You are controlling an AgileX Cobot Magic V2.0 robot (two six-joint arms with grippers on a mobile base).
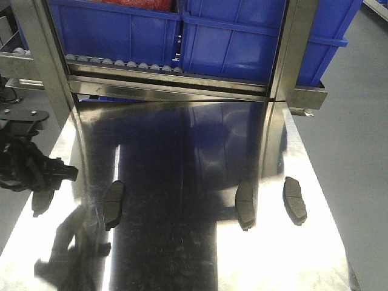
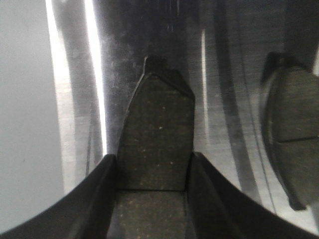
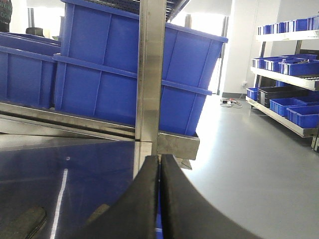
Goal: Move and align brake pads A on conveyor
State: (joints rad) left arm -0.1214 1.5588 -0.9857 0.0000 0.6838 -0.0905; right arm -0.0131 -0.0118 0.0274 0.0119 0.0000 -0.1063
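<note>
**Inspector:** What is being gripped on the left side?

**Assessor:** A held brake pad [image 2: 159,124] is being pinched by the left gripper [image 2: 152,167]. One black finger [image 2: 94,199] is being pressed against each long edge, and the tabbed end is being pointed away from the wrist. Whether the pad is being rested on the surface or carried just above it cannot be told.

**Inspector:** Which surface is being recorded beneath it?

**Assessor:** The steel tabletop [image 1: 182,254], shiny and reflective. In the front view the left gripper is being shown at that tabletop's left edge.

**Inspector:** Are further pads being observed?

**Assessor:** Three are being shown lying flat on the tabletop in a rough row. A second brake pad [image 1: 113,203] is being shown near the left gripper, a third brake pad [image 1: 244,203] right of centre, and a fourth brake pad [image 1: 295,199] near the third, towards the right edge. None is being touched by another.

**Inspector:** And the right side?

**Assessor:** The fingers of the right gripper [image 3: 159,164] are being pressed together tip to tip, with nothing being shown between them. It is being pointed towards a steel post [image 3: 152,64] and the blue bins [image 3: 104,69] behind the tabletop.
</note>
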